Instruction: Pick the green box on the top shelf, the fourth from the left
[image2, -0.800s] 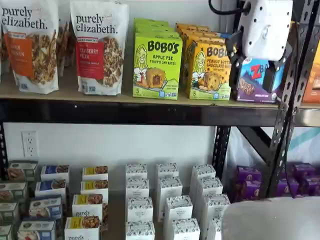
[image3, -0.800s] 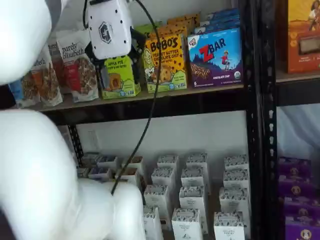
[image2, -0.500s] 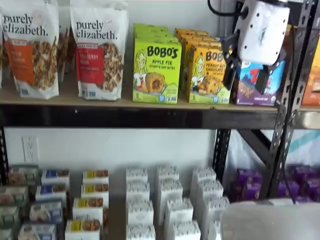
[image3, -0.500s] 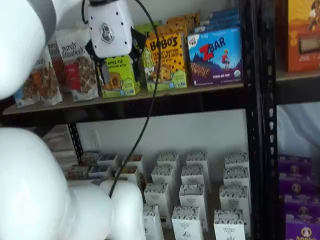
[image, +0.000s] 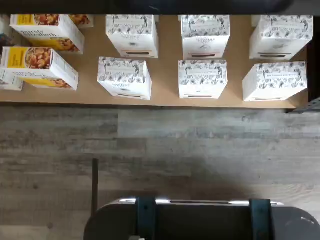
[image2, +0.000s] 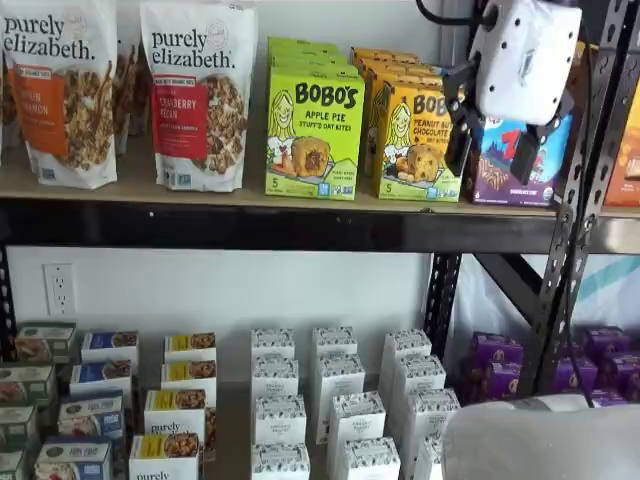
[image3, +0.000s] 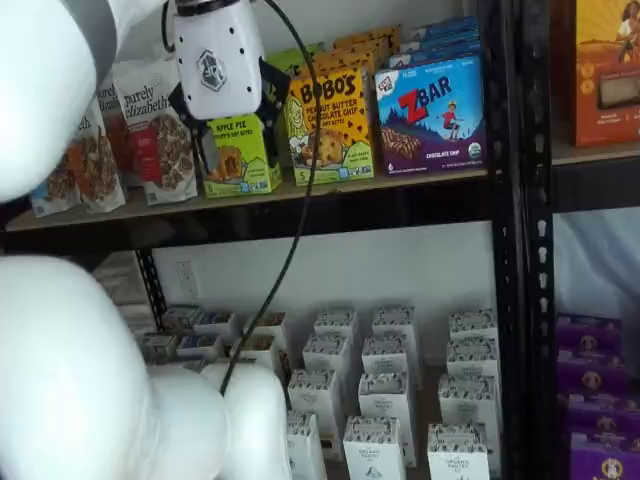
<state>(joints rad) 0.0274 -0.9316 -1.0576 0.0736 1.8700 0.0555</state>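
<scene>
Two black fingers hang spread from the white-bodied gripper (image2: 497, 145), a plain gap between them and nothing held, while the lime-green upright Bobo's apple pie carton (image2: 314, 132) stands untouched on the light-tan top shelf board with its black steel beam (image2: 250, 225), just beside the yellow-orange Bobo's peanut butter box (image2: 418, 142). To do this well, I'd say, the open fingers should centre squarely on the green front before driving in (that orange neighbour leaves little room). Right now the gripper hangs at shelf height in front of the cartons, fingers down, black cable (image3: 300, 190) trailing below.
</scene>
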